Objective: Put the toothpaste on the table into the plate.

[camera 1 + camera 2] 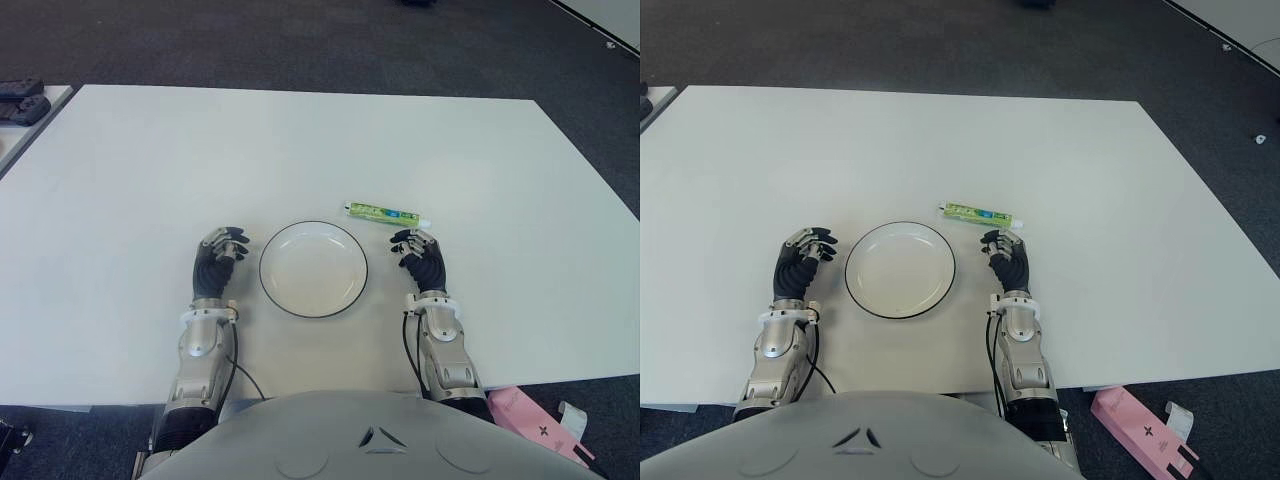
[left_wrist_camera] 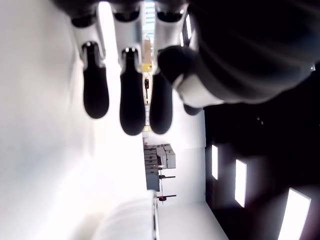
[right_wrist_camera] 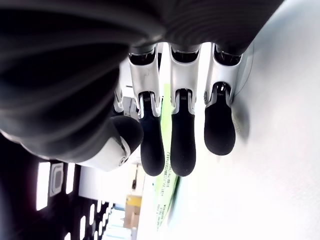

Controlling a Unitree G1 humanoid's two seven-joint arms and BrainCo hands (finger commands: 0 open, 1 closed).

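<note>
I see the toothpaste (image 1: 387, 213) lying flat on the table (image 1: 140, 180), a green tube with its white cap end toward the right, at about one o'clock from the plate (image 1: 313, 269) and just beyond its rim, not in it. My right hand (image 1: 420, 256) sits at three o'clock of the plate, its fingertips just short of the tube's cap end; whether they touch it I cannot tell from the head cameras. In its wrist camera the fingers (image 3: 182, 140) hang loosely curved with gaps between them, the thumb off to one side, nothing gripped, and the tube (image 3: 165, 195) shows past them on the white surface. My left hand (image 1: 218, 258) shows at nine o'clock of the plate, just beside the rim, fingers (image 2: 132, 95) relaxed and holding nothing. The plate is white with a dark rim and sits between both hands. A pink box (image 1: 535, 424) lies on the floor at about five o'clock, off the table's near right corner.
</note>
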